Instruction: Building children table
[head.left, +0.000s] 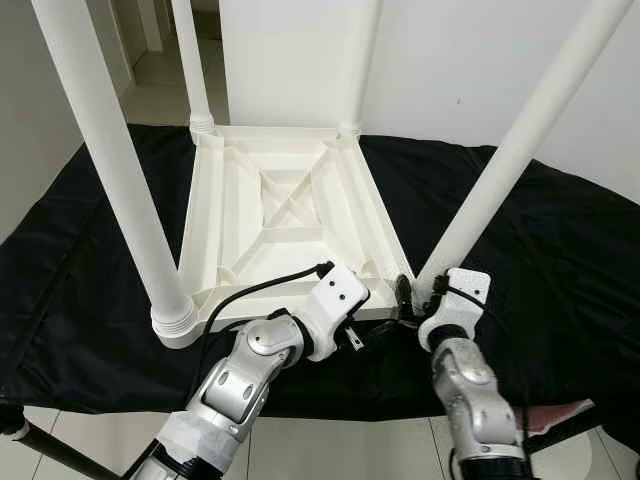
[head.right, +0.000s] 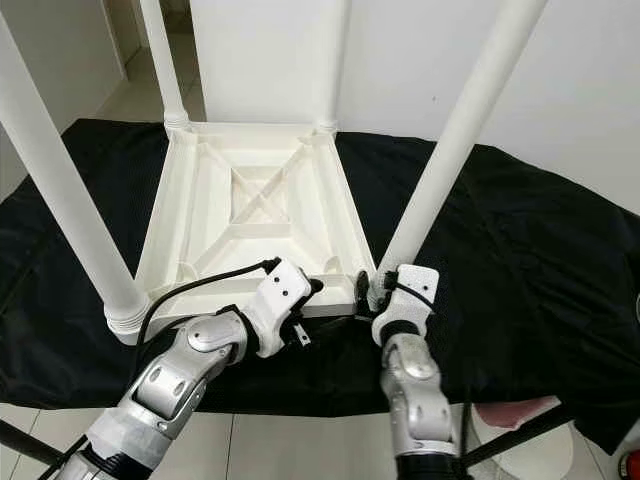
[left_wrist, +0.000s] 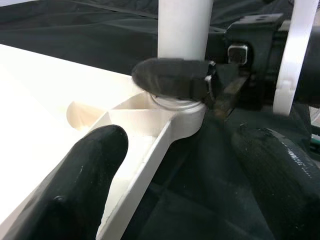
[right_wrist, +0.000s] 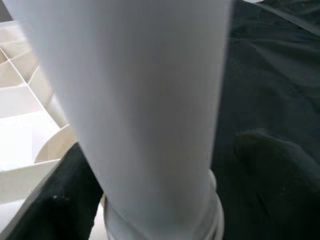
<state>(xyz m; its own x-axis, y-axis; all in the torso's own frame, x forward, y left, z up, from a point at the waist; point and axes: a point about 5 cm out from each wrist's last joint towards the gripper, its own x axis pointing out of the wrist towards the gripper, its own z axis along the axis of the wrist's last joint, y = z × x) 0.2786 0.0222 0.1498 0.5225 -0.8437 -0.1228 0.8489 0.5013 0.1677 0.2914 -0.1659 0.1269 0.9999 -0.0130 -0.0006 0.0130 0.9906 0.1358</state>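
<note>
Table leg stands with its base between right claw's open fingers.

A black cloth covers the worktop, wrinkled and draping over its near edge. Behind it stands a white wall, and at the far left a pale tiled floor runs back through a doorway. Below the near edge, light floor tiles show, with something pink under the cloth's right corner.
</note>
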